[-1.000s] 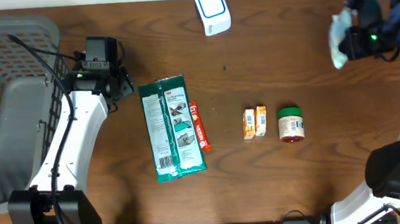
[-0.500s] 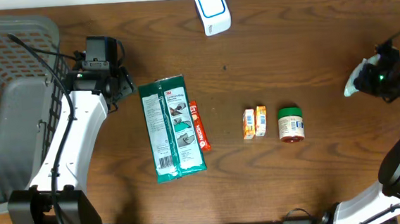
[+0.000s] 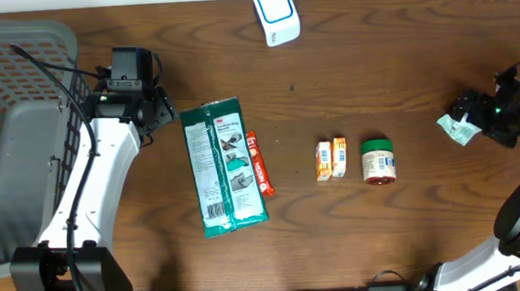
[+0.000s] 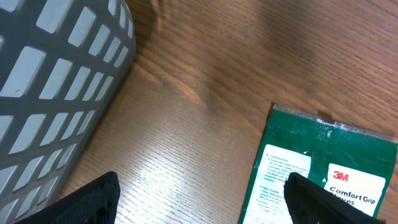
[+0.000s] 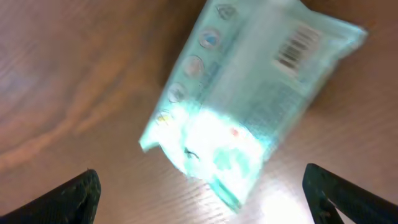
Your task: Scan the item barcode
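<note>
while the right pincer (image 5: 200, 198) gapes, it overhangs the pouch (image 5: 249, 93).

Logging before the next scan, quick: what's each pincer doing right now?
Left pincer: open, holding nothing.
Right pincer: open, holding nothing; the pale green packet is below it, ungripped.

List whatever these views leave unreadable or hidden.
Pale green packet: right wrist view is blurred, so its print and barcode are unreadable; overhead, the right hand covers part of it.
Green 3M pack: left wrist view, cut off by the bottom and right edges.
Orange boxes: overhead, labels too small to read.
</note>
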